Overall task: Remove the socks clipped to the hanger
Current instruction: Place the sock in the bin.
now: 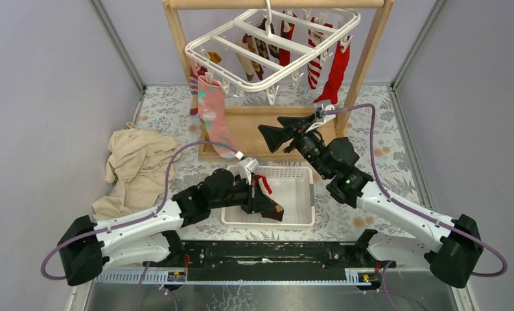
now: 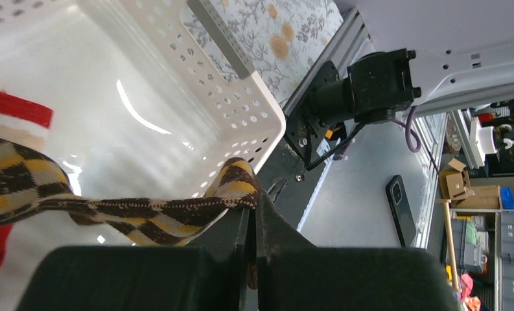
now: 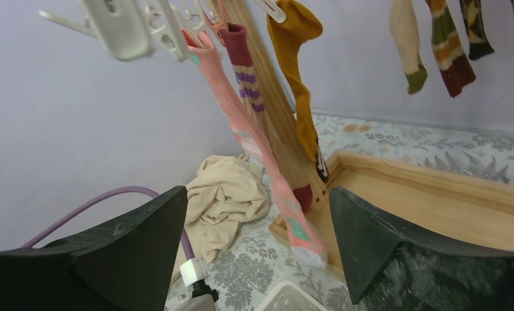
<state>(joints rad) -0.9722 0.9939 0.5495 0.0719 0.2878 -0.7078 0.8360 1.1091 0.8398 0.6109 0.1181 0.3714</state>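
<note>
A robotics lab is indicated: the floral-covered bench point(image 1: 403, 159) is enclosed by plain lilac panels point(image 1: 46, 97) on aluminium posts point(image 1: 118, 44); storage bins point(image 2: 510, 249) and cardboard boxes point(image 2: 458, 184) are seen at far right beyond it.

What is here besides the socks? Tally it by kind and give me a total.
pincers: 2, the left pincer and the right pincer
hanger: 1
wooden rack: 1
white basket: 1
beige cloth heap: 1
Total: 6
</note>
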